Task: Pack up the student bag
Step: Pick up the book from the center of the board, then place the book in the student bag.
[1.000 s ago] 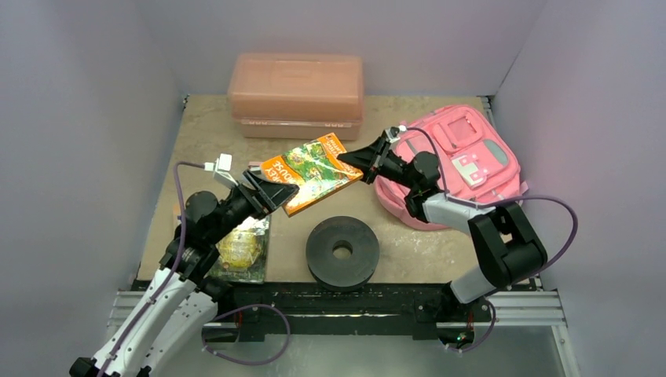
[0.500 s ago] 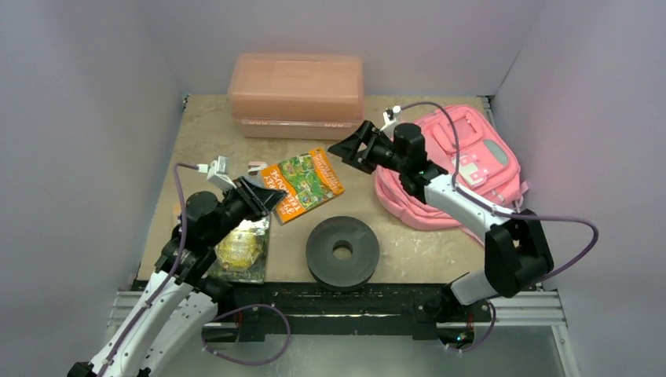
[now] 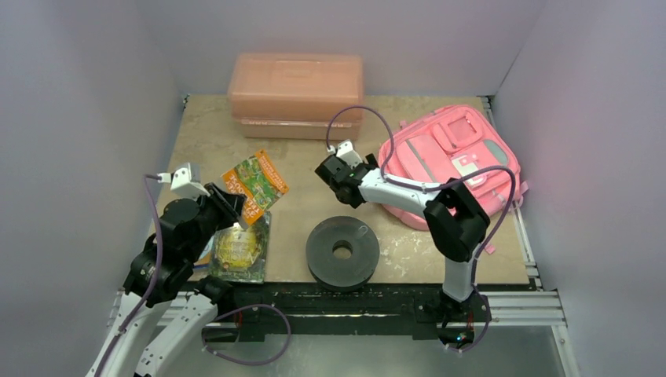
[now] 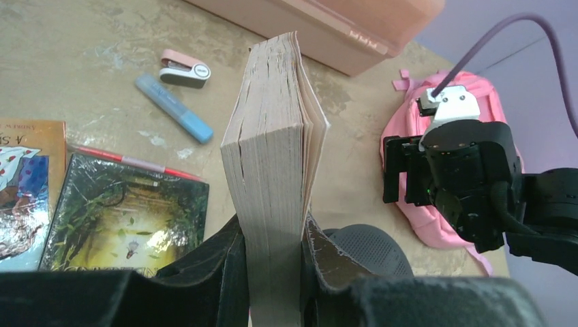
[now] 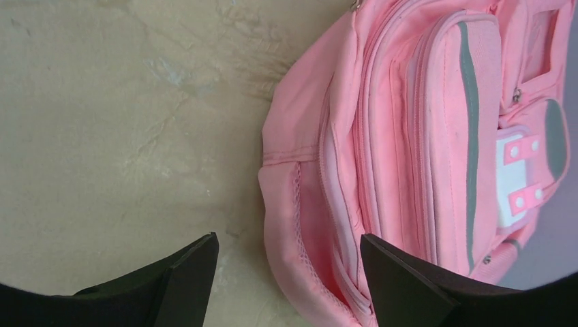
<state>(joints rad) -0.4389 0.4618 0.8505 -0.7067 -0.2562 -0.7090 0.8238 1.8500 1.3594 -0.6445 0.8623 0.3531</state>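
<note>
The soft bright-pink fabric backpack (image 5: 409,136) lies just beyond the right gripper's (image 5: 286,242) spread, empty jaws, untouched. The left gripper (image 4: 272,235) clamps a thick orange-covered paperback (image 4: 269,136).

student bag (image 5: 409,136) partly off-frame

Open tabletop (image 3: 302,157) runs between the box (image 3: 296,94) and black disc (image 3: 342,251), student bag (image 3: 455,161) bounding its right
</note>
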